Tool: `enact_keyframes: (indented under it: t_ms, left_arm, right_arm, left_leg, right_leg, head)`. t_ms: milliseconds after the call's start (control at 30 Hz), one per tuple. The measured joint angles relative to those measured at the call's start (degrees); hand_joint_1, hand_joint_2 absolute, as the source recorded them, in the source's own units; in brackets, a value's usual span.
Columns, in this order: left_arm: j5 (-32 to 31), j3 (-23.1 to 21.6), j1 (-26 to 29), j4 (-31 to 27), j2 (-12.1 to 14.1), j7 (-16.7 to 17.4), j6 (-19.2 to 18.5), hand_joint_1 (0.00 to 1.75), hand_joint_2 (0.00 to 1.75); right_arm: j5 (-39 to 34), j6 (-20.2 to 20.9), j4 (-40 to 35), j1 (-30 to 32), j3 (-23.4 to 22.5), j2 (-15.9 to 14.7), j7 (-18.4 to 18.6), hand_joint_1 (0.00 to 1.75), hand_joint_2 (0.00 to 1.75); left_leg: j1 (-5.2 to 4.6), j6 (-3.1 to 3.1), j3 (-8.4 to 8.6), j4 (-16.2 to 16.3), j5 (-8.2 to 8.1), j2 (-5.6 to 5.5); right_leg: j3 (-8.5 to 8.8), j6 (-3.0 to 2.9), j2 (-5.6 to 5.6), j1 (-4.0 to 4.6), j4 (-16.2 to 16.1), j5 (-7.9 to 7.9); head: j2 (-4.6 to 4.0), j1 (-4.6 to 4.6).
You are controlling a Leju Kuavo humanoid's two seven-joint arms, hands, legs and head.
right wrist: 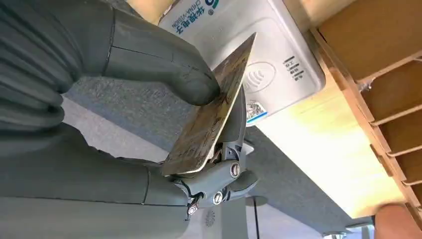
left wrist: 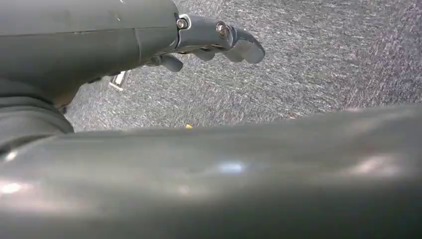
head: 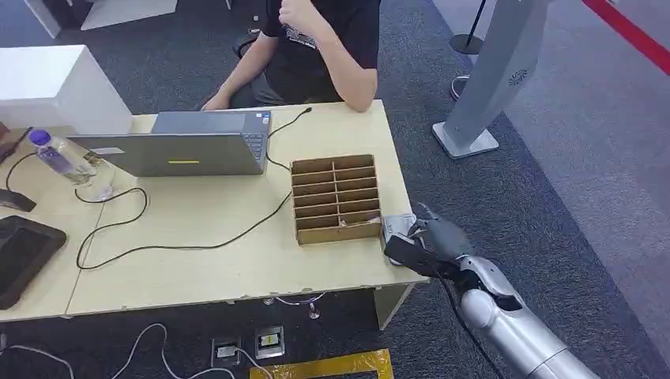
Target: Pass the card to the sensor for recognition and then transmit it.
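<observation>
My right hand (head: pixel 430 237) hovers at the table's right front corner, beside the wooden box. In the right wrist view the thumb and fingers (right wrist: pixel 164 64) pinch a patterned card (right wrist: pixel 214 112), held on edge just above the white card sensor (right wrist: pixel 259 55) with its wave symbol. In the head view the sensor (head: pixel 397 223) peeks out from under the hand, and the card is hidden there. My left hand (left wrist: pixel 219 42) hangs over grey carpet, fingers slightly curled, holding nothing.
A wooden compartment box (head: pixel 336 197) stands left of the sensor. To the left of it lie a laptop (head: pixel 186 142), cables, a water bottle (head: pixel 59 158) and a black device (head: pixel 20 253). A person (head: pixel 316 47) sits across the table. A grey stand (head: pixel 490 79) rises at the right.
</observation>
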Motion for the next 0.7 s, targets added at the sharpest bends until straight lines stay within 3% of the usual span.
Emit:
enact_keyframes:
  t_ms: [500,700]
  left_arm:
    - [-0.1,-0.5,-0.1,0.0,0.0,0.0,0.2,0.0,0.0]
    - [-0.1,-0.5,-0.1,0.0,0.0,0.0,0.2,0.0,0.0]
  right_arm:
    - [-1.2,-1.0,8.0,-2.0,-0.5,2.0,-3.9,1.75,1.75]
    - [-2.1,-0.2,6.9,-2.5,-0.5,2.1,-1.9,1.75,1.75]
  left_leg:
    - [0.0,0.0,0.05,0.0,0.0,0.01]
    - [0.0,0.0,0.05,0.0,0.01,0.01]
  right_leg:
    - [0.03,0.0,0.02,0.0,0.0,0.0]
    - [0.06,0.0,0.01,0.0,0.0,0.01]
  head:
    - [0.0,0.0]
    - [0.0,0.0]
